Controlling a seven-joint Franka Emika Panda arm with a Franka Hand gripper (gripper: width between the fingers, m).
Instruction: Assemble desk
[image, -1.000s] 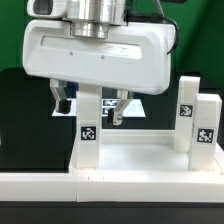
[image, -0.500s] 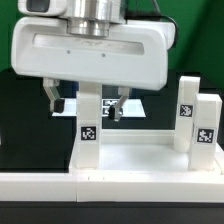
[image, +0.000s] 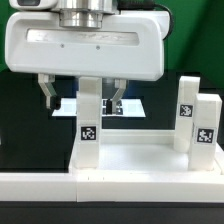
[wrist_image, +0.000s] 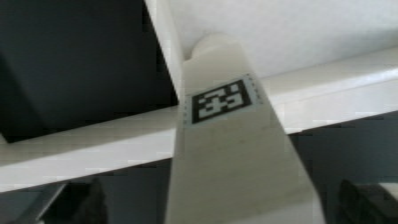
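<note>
The white desk slab (image: 130, 158) lies flat with its rim up. One square leg (image: 89, 125) with a tag stands upright at the slab's corner on the exterior view's left. Two more tagged legs (image: 186, 113) (image: 207, 126) stand upright at the right end. My gripper (image: 82, 97) hangs over the left leg, open, with one dark finger (image: 47, 92) on each side of the leg's top and a gap on both sides. In the wrist view the leg (wrist_image: 222, 100) runs up between the gripper (wrist_image: 217, 205) fingers (wrist_image: 71, 205), not touching either.
A long white border rail (image: 110, 192) runs along the front below the slab. The table surface (image: 25, 120) behind is black. A flat white patch (image: 135, 103) shows behind the gripper.
The gripper has shifted toward the exterior view's left and slightly up. Its fingers are still wide open around the leg. The legs and slab have not moved.
</note>
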